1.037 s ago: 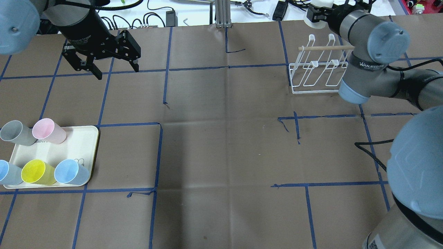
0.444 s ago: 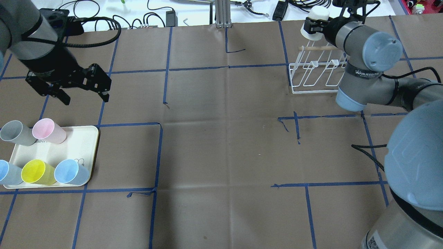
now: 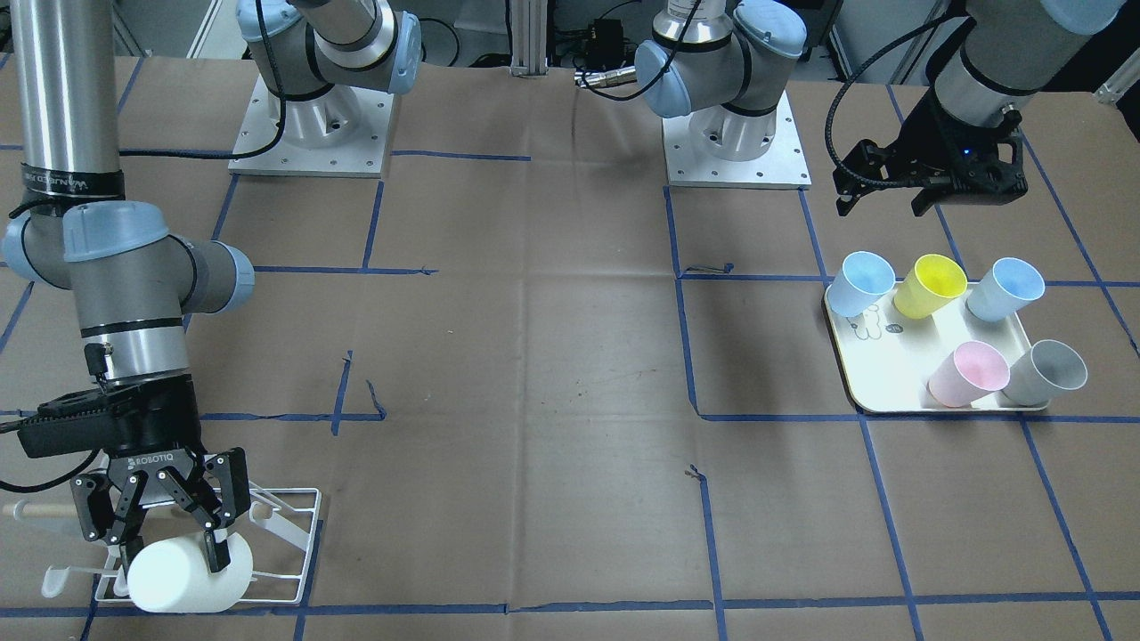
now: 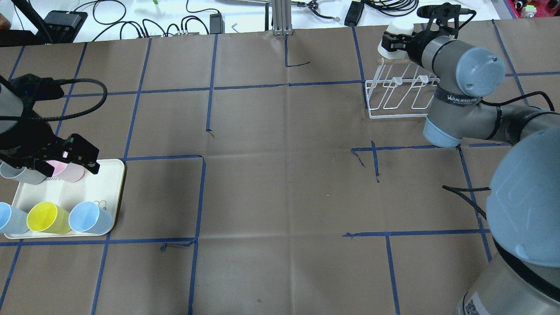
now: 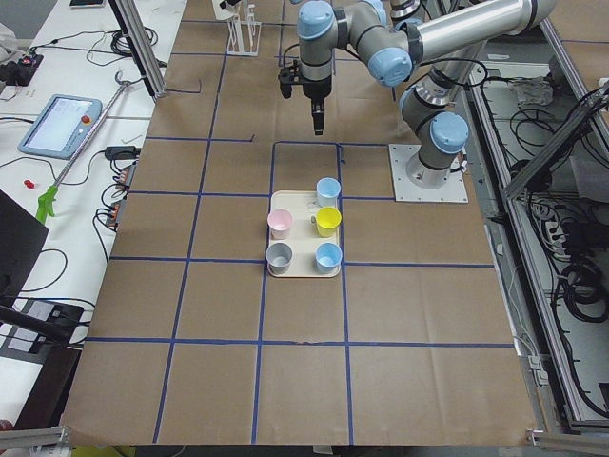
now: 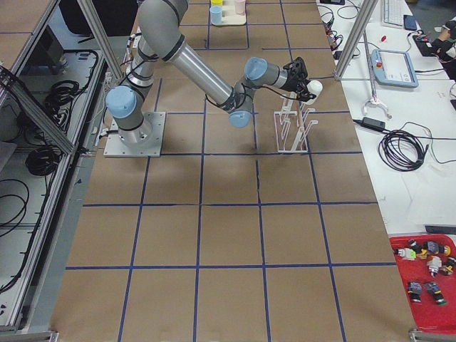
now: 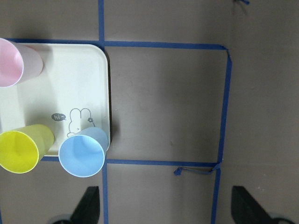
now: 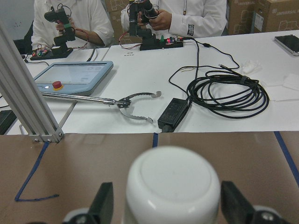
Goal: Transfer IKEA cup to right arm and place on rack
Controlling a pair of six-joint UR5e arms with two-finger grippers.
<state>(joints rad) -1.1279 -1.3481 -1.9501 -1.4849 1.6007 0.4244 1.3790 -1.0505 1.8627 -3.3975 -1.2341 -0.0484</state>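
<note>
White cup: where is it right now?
In the front-facing view's lower left, the white cup lies sideways in the opening right gripper at the operator-side edge of the rack.

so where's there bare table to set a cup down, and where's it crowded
The wide middle of the table, between the tray and the rack, is bare, as is the robot-side strip. Crowded: the tray holds five cups, with the open left gripper hanging close by; the right gripper is letting go of a white cup at the rack.
</note>
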